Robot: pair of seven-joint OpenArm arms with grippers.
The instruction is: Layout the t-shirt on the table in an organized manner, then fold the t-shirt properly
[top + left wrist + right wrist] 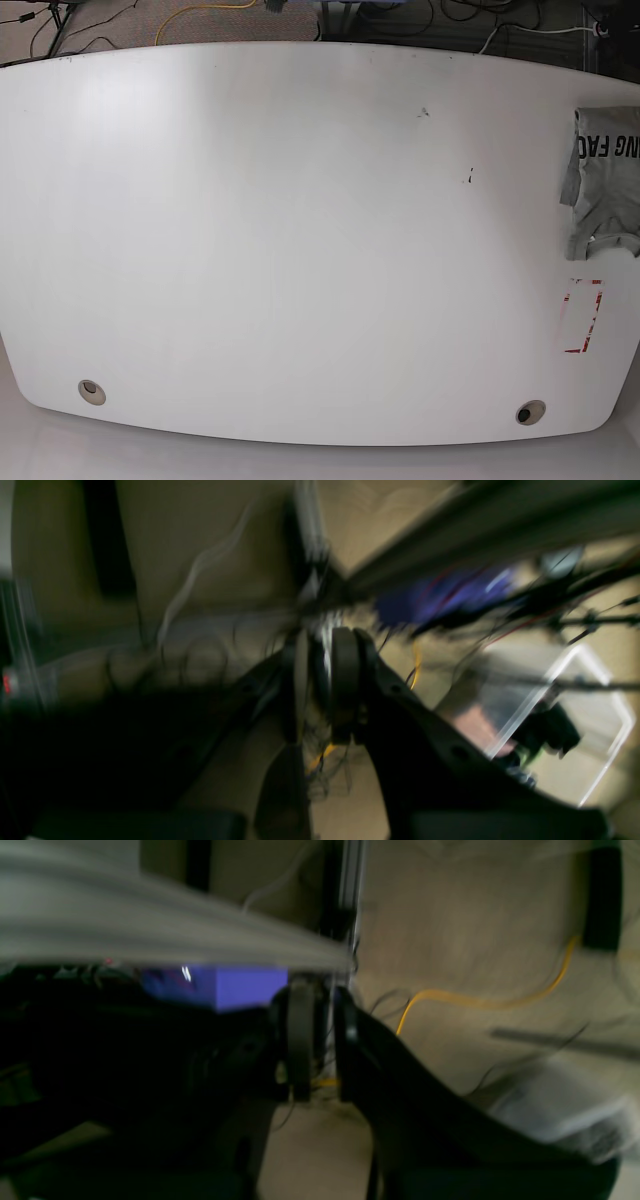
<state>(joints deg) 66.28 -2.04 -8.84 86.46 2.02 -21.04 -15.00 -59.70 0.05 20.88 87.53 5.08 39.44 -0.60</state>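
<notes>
T-shirt (602,180) sits folded at the desk (300,250) edge on the left arm's side, lettering up. Left tool (325,680) & right tool (320,1040) look nearly closed, holding nothing, wrist views blurry.

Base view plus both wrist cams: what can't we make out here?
- t-shirt: base view, cut off by the right edge; only part of the lettering and one folded portion show.
- Arms: none in the base view.
- left pincer: left wrist view, motion blur; jaws look nearly together, nothing visibly held.
- right pincer: right wrist view, same blur, same reading.
- table: absent from both wrist views, which face the floor and cables.
</notes>
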